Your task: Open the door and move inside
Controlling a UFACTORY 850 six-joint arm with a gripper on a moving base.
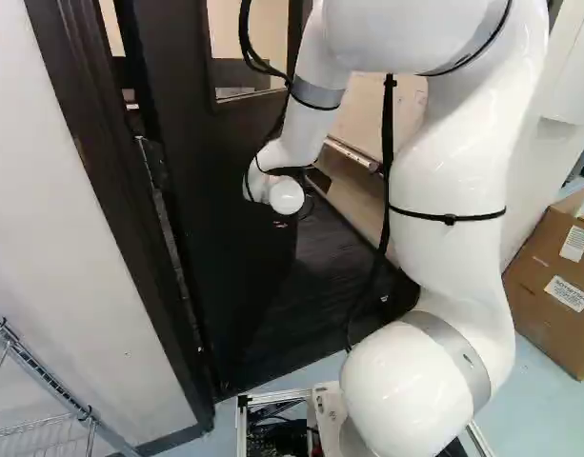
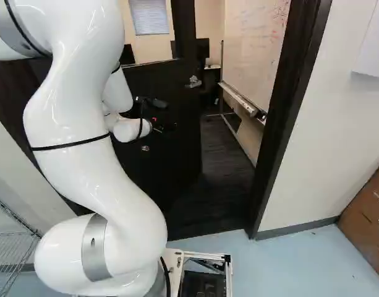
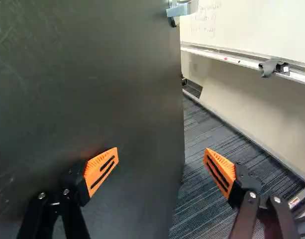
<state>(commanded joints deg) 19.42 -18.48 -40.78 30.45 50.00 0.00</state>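
Ahead of our spread claw (image 3: 161, 152), the door (image 3: 102, 74) looks heavy and stiff; we'd push it below the handle (image 3: 179, 10).

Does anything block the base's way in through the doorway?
Yes: the door itself, partly open, angles across the hinge side. Inside, the whiteboard lines the other side; I see nothing standing on the near carpet between them.

There was one flat dark door (image 1: 230, 257), one silver metal handle (image 3: 180, 10), one white rectangular whiteboard (image 2: 257, 43), one jointed white arm (image 1: 449, 171), one silver wire rack (image 1: 51, 382), two orange wedge-shaped pads (image 3: 101, 171).
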